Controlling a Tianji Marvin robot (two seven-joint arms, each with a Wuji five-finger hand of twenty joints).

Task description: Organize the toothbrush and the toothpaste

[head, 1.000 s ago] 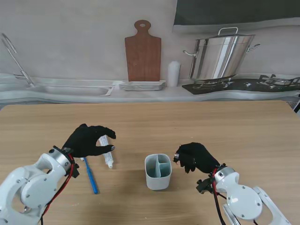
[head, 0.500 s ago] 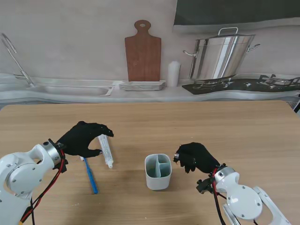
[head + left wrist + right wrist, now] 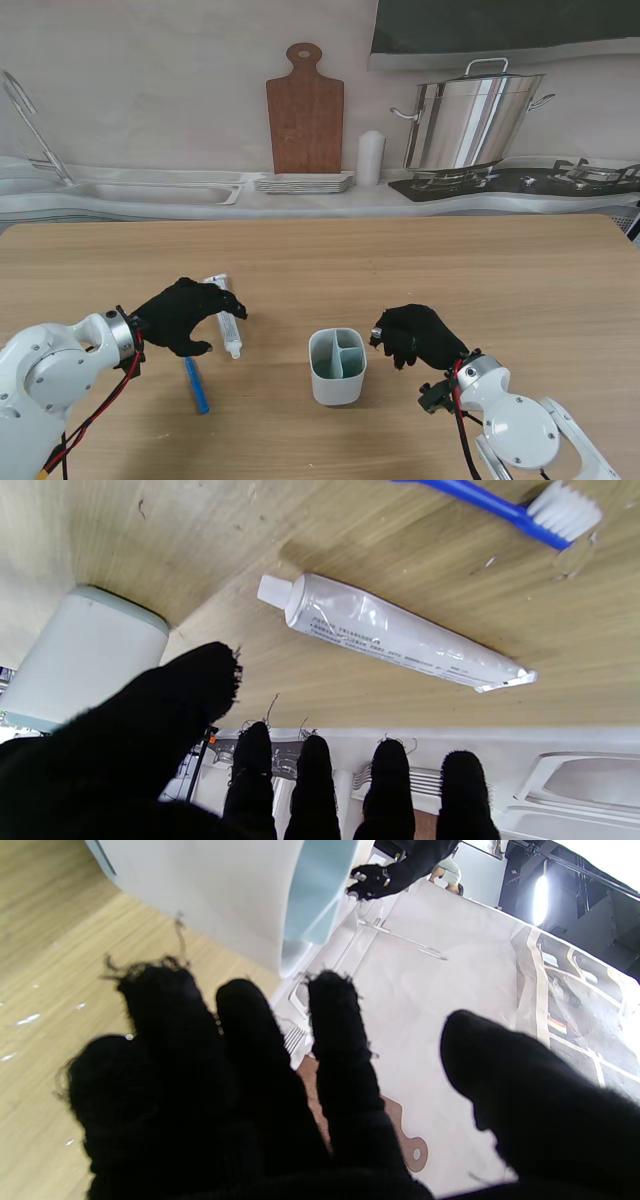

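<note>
Leftmost, the left robot hand (image 3: 185, 314) in its fuzzy black knit glove hovers over the pale wood-grain table (image 3: 450, 270), fingers spread and curled around nothing. Just beside its fingertips lies the toothpaste (image 3: 226, 317), a slim, crinkled silvery tube with a white cap and a flat crimped tail, flat on the table with the cap pointing nearer to me. The left wrist view shows the fingers (image 3: 315, 780) apart from the tube. Slightly nearer to me, the toothbrush (image 3: 196, 385) rests flat too: a thin blue plastic handle, its white bristled head (image 3: 565, 512) seen only from the wrist. Toward the middle stands the holder (image 3: 337, 366), a smooth, rounded pale grey-blue cup split into compartments, upright. Right of it, the right robot hand (image 3: 415, 336), also gloved in black, sits near the cup with its fingers loosely apart, gripping nothing.
</note>
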